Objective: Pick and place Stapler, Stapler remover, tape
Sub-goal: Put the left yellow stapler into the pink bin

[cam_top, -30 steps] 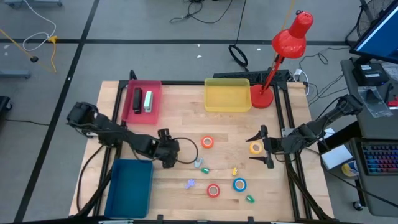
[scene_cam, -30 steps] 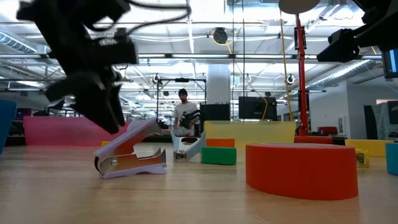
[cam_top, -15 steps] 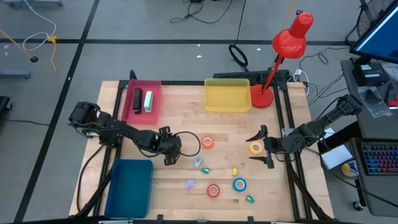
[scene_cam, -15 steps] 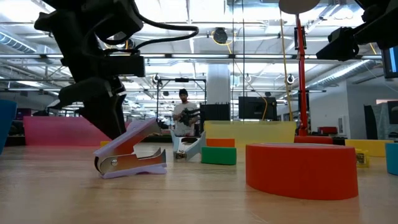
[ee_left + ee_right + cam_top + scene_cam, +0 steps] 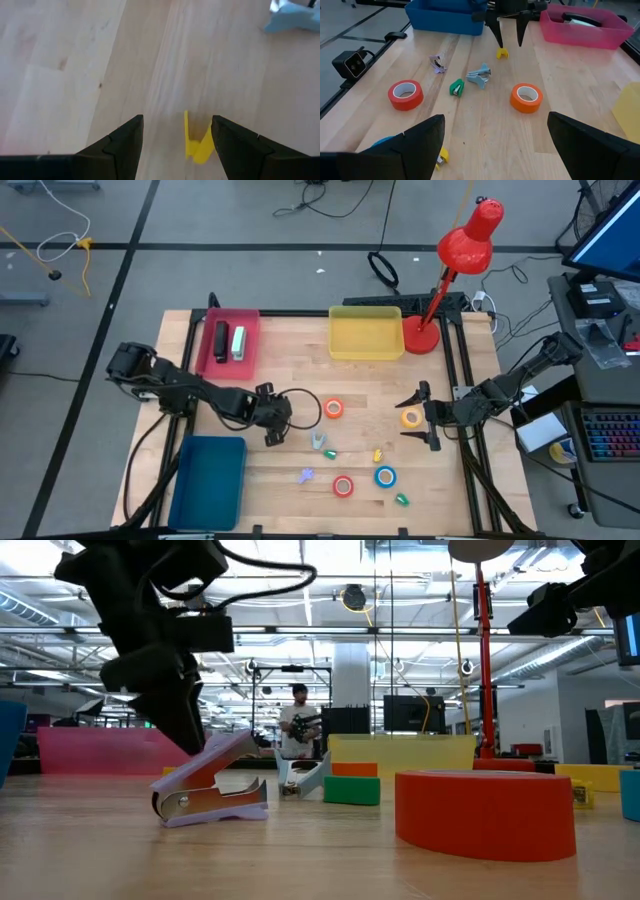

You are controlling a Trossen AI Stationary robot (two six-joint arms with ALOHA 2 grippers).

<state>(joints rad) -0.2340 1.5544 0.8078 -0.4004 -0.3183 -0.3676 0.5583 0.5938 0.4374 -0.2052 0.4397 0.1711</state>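
Just now the left pincer (image 5: pixel 272 432) hangs low over the wooden bench (image 5: pixel 290 360), its fingers spread wide and holding nothing, with a small yellow stapler remover (image 5: pixel 197 145) lying between the fingertips on the wood. Nearby lie a grey-blue stapler remover (image 5: pixel 318 442), a lilac one (image 5: pixel 306 475) and a green one (image 5: pixel 402 500). The orange-red tape (image 5: pixel 333 408) sits just beyond, the red roll (image 5: pixel 343 486) and blue roll (image 5: pixel 386 476) nearer the front edge. The right pincer (image 5: pixel 418 418) waits at the right side, fingers fully apart and empty, the yellow tape (image 5: pixel 410 418) on the bench below them. Staplers (image 5: pixel 229 341) rest in the pink tray (image 5: pixel 250 320).
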